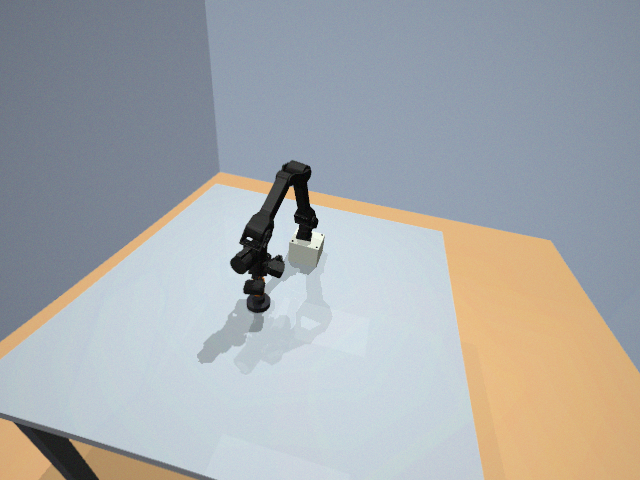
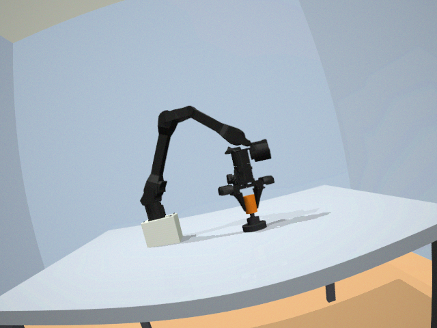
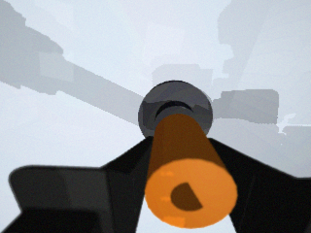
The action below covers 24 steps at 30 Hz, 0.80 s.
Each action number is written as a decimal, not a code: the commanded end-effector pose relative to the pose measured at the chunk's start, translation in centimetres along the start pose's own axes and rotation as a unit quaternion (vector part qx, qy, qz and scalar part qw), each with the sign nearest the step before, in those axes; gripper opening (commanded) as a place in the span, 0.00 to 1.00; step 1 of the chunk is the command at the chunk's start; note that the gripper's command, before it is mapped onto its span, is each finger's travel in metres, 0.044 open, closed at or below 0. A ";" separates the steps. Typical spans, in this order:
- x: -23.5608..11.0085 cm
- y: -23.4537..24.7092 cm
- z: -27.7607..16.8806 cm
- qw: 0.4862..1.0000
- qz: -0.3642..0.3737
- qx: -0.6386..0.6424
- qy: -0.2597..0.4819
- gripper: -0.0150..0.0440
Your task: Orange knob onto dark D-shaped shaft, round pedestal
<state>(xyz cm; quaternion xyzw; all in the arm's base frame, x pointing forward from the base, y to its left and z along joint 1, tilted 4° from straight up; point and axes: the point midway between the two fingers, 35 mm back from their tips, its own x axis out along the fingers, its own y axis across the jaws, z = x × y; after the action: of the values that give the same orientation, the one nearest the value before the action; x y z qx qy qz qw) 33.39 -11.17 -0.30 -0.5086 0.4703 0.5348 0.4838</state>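
Observation:
My gripper is shut on the orange knob, an upright cylinder. In the wrist view its top face shows a D-shaped hole, flat side toward the upper right. The knob stands directly over the dark round pedestal. Its lower end meets the top of the dark shaft, and a short piece of shaft shows between knob and pedestal. The shaft's flat side is hidden. In the top view the gripper hides nearly all of the knob.
The arm's white base box stands on the pale table behind the pedestal. The arm arches over from the box. An orange floor lies beyond the table's edges.

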 end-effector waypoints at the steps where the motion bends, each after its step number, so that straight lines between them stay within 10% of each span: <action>1: 0.0 0.1 0.0 1.000 0.000 -0.002 0.000 0.25; 24: -0.1 -0.1 -0.1 0.994 0.000 -0.107 0.000 0.25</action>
<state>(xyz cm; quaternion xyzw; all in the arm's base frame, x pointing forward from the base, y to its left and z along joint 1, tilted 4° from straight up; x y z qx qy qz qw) 33.50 -11.22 -0.01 -0.5513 0.4183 0.5768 0.4339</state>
